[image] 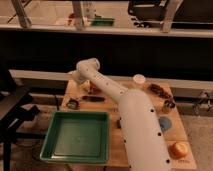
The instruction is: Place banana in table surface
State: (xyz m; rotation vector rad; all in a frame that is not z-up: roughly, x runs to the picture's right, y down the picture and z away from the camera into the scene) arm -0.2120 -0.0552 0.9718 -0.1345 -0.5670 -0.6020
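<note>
Dim, warm light falls on the bench [176, 132]; the claw [86, 88] sits in shadow at its far left side.

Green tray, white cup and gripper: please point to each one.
green tray [77, 136], camera view, on its bare floor.
white cup [139, 79], camera view, on its top.
gripper [85, 87], camera view, on its body, far left of the table [177, 135].

Light tan wooden tabletop [114, 148], matt. Green tray [75, 116] of smooth, faintly glossy plastic. White arm [140, 125] right of tray, smooth satin shell. Tool [84, 86] beyond tray's far edge, finish indistinct under arm's bend.
</note>
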